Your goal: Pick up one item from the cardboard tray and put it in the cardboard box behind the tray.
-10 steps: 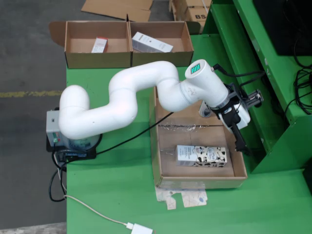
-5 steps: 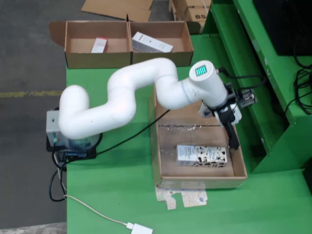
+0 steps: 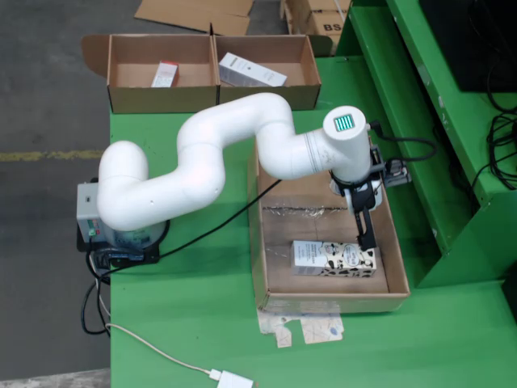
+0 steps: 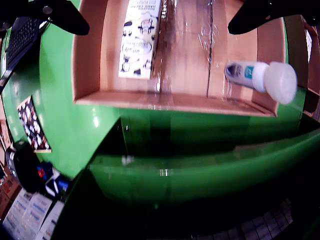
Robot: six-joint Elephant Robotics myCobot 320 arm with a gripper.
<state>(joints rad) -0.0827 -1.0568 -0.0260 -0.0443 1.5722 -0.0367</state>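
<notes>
Two dark fingers (image 4: 55, 15) of my gripper (image 4: 157, 17) stand spread wide and empty above the cardboard tray (image 3: 266, 267). In the wrist view I see the cow-print carton (image 4: 140, 37) flat on the tray floor and a white bottle (image 4: 262, 77) lying near its wall. Two cardboard boxes (image 3: 210, 97) sit at the green bench's (image 3: 186, 323) far edge.
</notes>
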